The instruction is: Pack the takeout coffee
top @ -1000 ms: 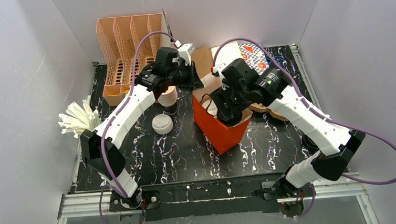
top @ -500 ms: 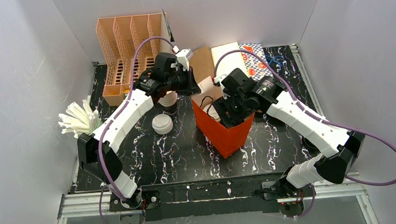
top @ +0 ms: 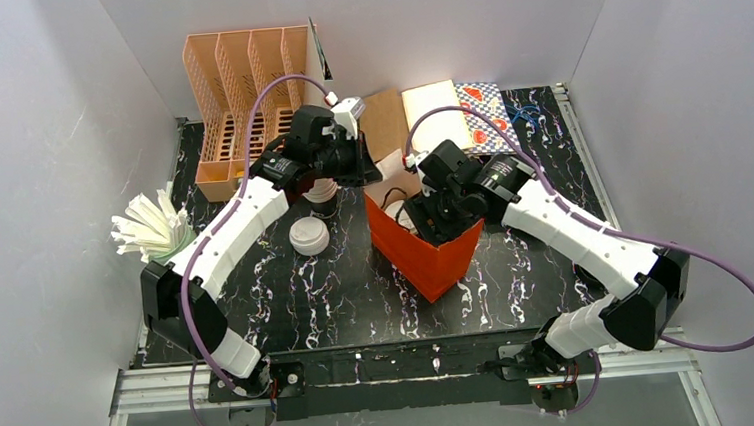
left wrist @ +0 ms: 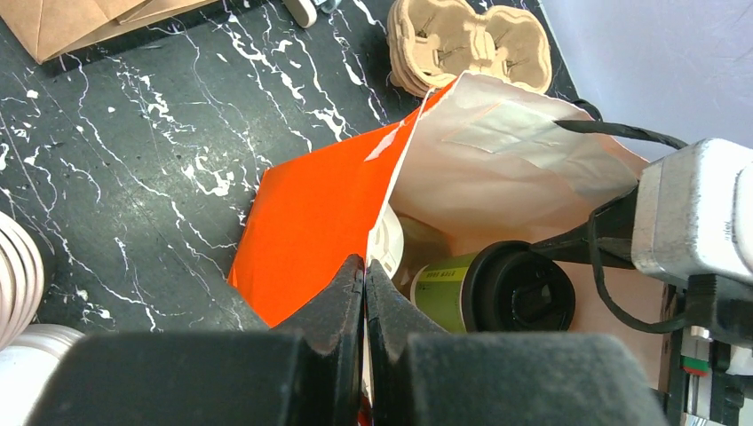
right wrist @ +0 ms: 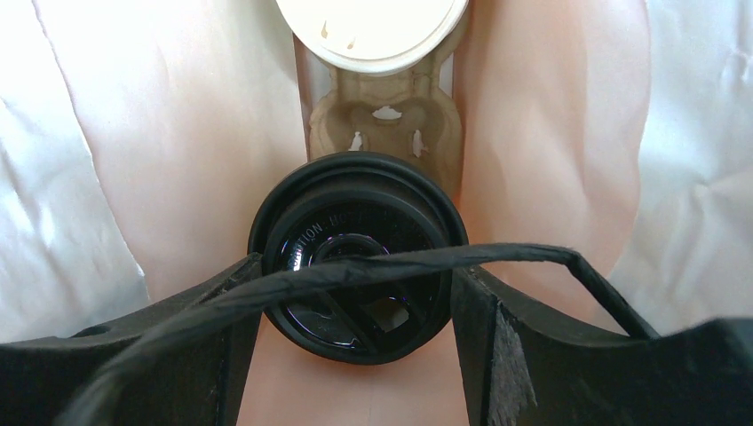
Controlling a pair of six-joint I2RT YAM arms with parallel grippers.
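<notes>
Right wrist view, nearest first: the right gripper [right wrist: 355, 275] stands wide inside the orange bag [top: 424, 258]. Its fingers [right wrist: 533, 355] press on either side of the black-lidded cup [right wrist: 355, 222], so it holds the cup at the lid. The bag's black cord handle [right wrist: 497, 253] crosses in front of the lid, between camera and cup. Just past the cup a pulp carrier [right wrist: 386, 120] shows below. Beyond that the white-lidded cup [right wrist: 373, 22] already sits at the carrier's far end. The left gripper [left wrist: 364, 271] is pinched tight on the bag's rim, holding the mouth open. Step in hand, by my reading: setting the second coffee into the carrier's free socket. Whether its base is seated yet, cannot tell. Next move calls for pressing the cup squarely home, then parting the fingers and lifting straight out, minding the cord, which could snag. Farther off on the table: a stack of white lids [top: 308, 235] and a stack of lidless cups [top: 319, 189].
</notes>
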